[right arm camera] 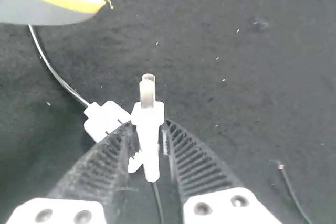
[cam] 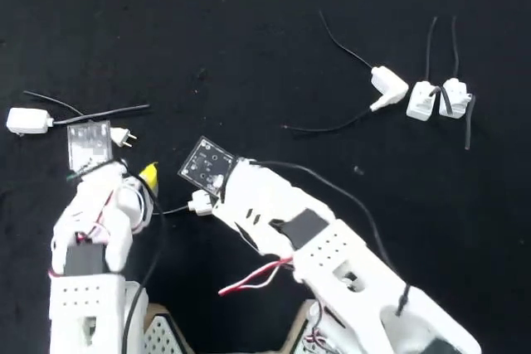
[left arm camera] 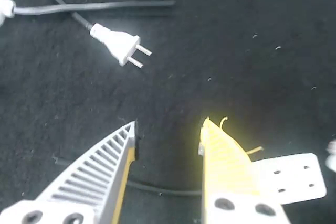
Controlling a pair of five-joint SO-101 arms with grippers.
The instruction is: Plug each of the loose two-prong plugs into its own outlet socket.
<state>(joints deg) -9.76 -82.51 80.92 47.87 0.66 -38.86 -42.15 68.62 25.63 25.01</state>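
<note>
The loose plug [cam: 123,134] is seen from above lying flat on the black tabletop [cam: 274,55]. The left tool [cam: 138,170] is held just short of it. The right tool [cam: 209,199] is placed near it, with a second white plug [cam: 197,203] at its tip. The outlet sockets [cam: 423,101] are a white block at far left and a slotted white one by the right tool. Two corded white blocks side by side are set well apart from the loose plug, as is an angled white plug [cam: 387,87].

From the left wrist, the loose plug is shown ahead of the released fingers [left arm camera: 223,148], with both prongs bare. Nothing is gripped, and a black cable [left arm camera: 157,188] is seen running beneath the gap.

From the right wrist, the right tool is shown clenched on the second white plug, which is held upright between the pads. A slotted white socket on a cable lies on the table below it, apart from it. The loose plug is seen well beyond.

The step in hand is judged to be pickup, with one plug secured. Next, the left tool would need to be lowered and closed across the loose plug's body, clear of the prongs. Each plug must then be carried to the sockets and its prongs lined up with the slots.
</note>
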